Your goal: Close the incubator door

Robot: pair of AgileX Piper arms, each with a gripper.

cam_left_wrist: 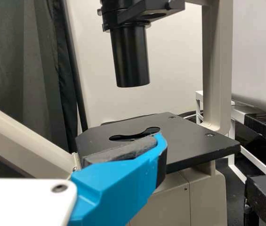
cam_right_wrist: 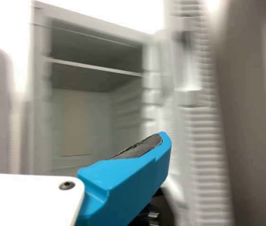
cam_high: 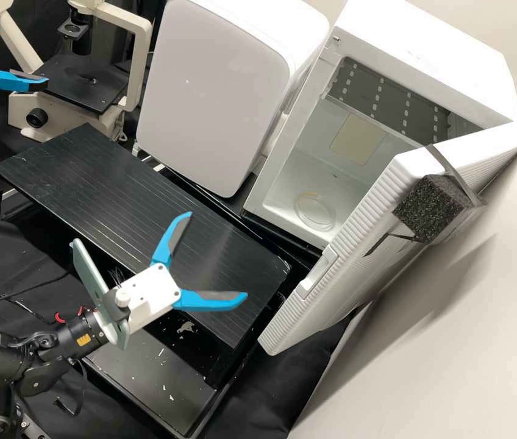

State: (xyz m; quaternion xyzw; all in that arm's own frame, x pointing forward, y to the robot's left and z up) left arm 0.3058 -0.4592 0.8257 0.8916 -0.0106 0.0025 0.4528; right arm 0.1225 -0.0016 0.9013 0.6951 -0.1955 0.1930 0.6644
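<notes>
The white incubator [cam_high: 423,55] stands at the back right, its chamber exposed. Its ribbed door [cam_high: 362,244] is swung out on the wall side, with a black foam block [cam_high: 432,207] on its outer face. My right gripper [cam_high: 218,255] is open over the black shelf, apart from the door's free edge. In the right wrist view a finger of the right gripper [cam_right_wrist: 123,181] shows before the chamber and door [cam_right_wrist: 205,141]. My left gripper [cam_high: 21,58] is open by the microscope; in the left wrist view a finger of the left gripper [cam_left_wrist: 118,186] is before the microscope stage.
A black slatted shelf [cam_high: 118,195] runs between the right arm and the devices. A white rounded device [cam_high: 222,91] stands left of the incubator, and a microscope [cam_high: 82,82] at the back left. A pale wall [cam_high: 453,341] rises beyond the door. A coiled ring [cam_high: 314,210] lies inside the chamber.
</notes>
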